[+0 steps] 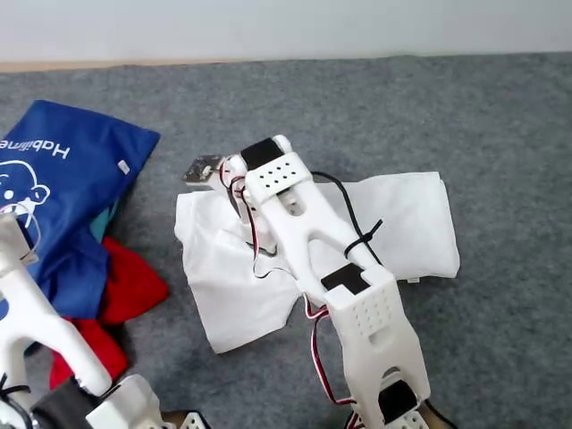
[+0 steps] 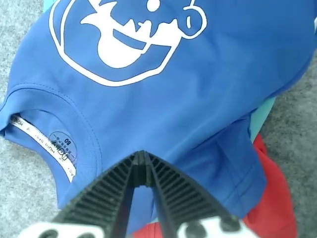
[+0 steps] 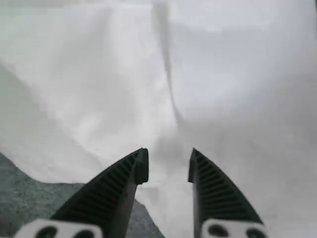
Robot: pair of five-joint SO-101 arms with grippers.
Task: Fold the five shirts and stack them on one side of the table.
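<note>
White cotton shirt [image 1: 402,223] lies flat but rumpled mid-way on the grey felt-covered table [image 1: 500,116], not yet a tidy fold. Its long axis runs sideways across the high view. Right arm reaches over the white cotton shirt. The right gripper [image 3: 167,166] has its jaws spread, hanging over the cloth well in from the end that faces the pile, with bare felt just beside it. Cannot tell if the tips touch the fabric.

Beside that same end sits a loose pile: blue printed shirt [image 1: 80,179] on top, teal garment [image 1: 105,219] and red garment [image 1: 130,290] poking out beneath. Left gripper [image 2: 143,161] hovers over the blue printed shirt near its collar, jaws pressed together, holding nothing.

Judgement: the right arm is far nearer the white cotton shirt, so the next pinch of the cloth is its job, folding along the long axis.
</note>
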